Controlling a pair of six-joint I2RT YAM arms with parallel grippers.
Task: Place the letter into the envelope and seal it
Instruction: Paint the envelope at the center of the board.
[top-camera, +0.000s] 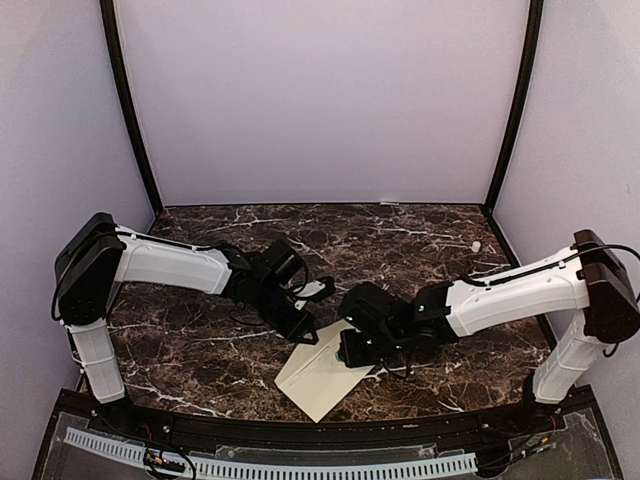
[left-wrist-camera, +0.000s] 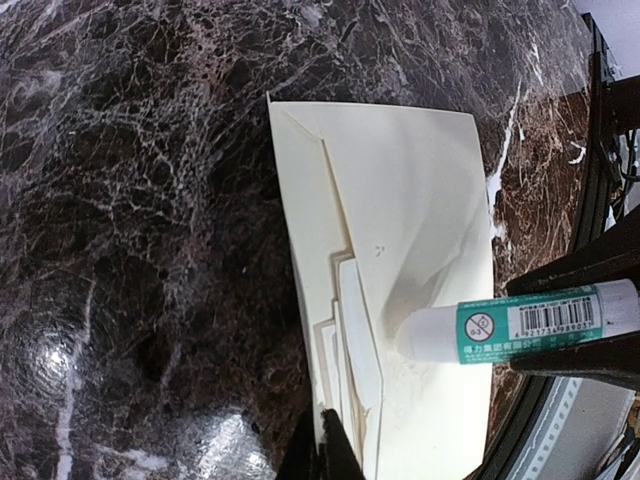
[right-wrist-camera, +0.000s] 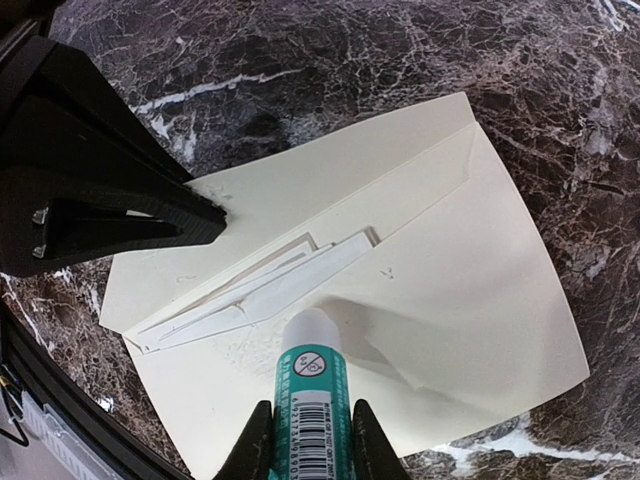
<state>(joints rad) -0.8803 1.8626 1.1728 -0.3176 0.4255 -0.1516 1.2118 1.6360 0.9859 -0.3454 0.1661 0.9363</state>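
The cream envelope (top-camera: 322, 377) lies flat near the table's front edge; it also shows in the left wrist view (left-wrist-camera: 400, 190) and the right wrist view (right-wrist-camera: 300, 180). White edges of the letter (right-wrist-camera: 285, 283) stick out at its mouth, also seen in the left wrist view (left-wrist-camera: 357, 320). My right gripper (right-wrist-camera: 311, 410) is shut on a green-labelled glue stick (right-wrist-camera: 310, 375), its white tip at the envelope's body, beside the mouth. The glue stick's shadow shows beside the tip. My left gripper (left-wrist-camera: 327, 430) is shut, with its tip pressing on the envelope's edge.
The dark marble table (top-camera: 400, 240) has a small white object (top-camera: 477, 244) at the back right. A black rail with a white strip (top-camera: 300, 466) runs along the front edge. Both arms meet over the envelope.
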